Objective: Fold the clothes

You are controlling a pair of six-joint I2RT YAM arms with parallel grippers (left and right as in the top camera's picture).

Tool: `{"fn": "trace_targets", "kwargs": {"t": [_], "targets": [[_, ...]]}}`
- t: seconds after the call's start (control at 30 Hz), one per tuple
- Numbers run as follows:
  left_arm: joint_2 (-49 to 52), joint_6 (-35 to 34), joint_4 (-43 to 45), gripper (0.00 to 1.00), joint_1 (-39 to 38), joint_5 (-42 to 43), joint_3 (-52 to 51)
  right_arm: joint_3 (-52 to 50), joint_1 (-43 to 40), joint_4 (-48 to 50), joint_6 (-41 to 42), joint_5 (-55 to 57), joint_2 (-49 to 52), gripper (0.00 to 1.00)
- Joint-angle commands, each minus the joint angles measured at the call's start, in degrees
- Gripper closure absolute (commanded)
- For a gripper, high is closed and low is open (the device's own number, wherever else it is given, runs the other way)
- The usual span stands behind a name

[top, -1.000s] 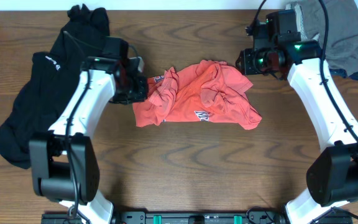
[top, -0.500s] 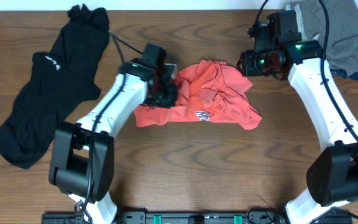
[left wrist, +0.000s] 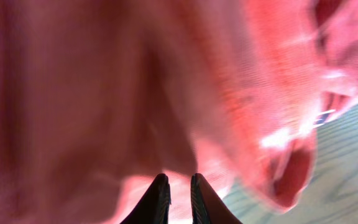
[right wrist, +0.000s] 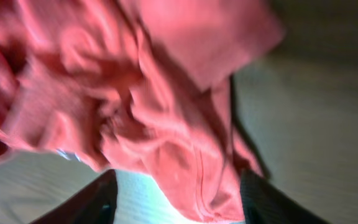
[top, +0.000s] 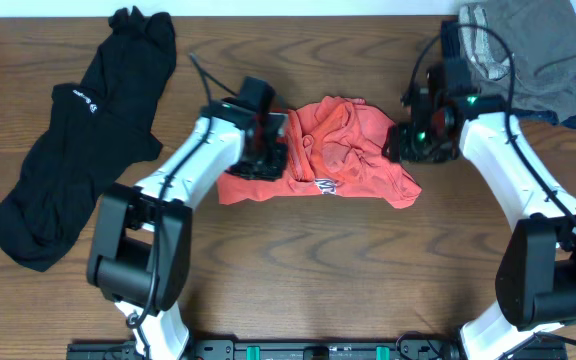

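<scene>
A red-orange T-shirt (top: 353,160) with white-and-navy lettering lies bunched in the middle; a black top (top: 78,150) with small white logo sprawls well apart, far left.

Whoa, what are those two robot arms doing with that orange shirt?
They are trying to fold a crumpled red-orange T-shirt lying in the middle of the brown wooden table. The left gripper is closed and seems to pinch the shirt's left part. The right gripper is open, still above the shirt's right side. The shirt is still bunched up, not neatly folded. A black top lies at the left and a grey garment in the far right corner, both untouched.
</scene>
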Motion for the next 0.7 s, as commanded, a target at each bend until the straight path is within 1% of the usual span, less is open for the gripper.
{"fn": "trace_targets", "kwargs": {"t": [0.0, 0.13, 0.37, 0.53, 0.67], "targets": [[-4.37, 0.11, -1.36, 0.85, 3.61, -0.72, 3.06, -4.11, -0.28, 0.98, 0.74, -1.95, 0.04, 0.33], [-7.72, 0.15, -2.67, 0.85, 6.73, -0.72, 3.06, -6.58, -0.57, 0.70, 1.36, -1.95, 0.04, 0.28], [-9.16, 0.35, -3.93, 0.84, 9.75, -0.96, 3.04, -9.35, -0.66, -2.51, 1.49, 0.85, 0.04, 0.30], [-9.16, 0.37, -4.31, 0.84, 9.79, -3.32, 3.04, -13.90, -0.66, 1.62, 4.61, 3.85, 0.04, 0.31], [-9.16, 0.37, -4.28, 0.84, 9.79, -3.32, 3.04, -15.30, -0.66, 6.12, 6.08, 4.22, 0.04, 0.36]]}}
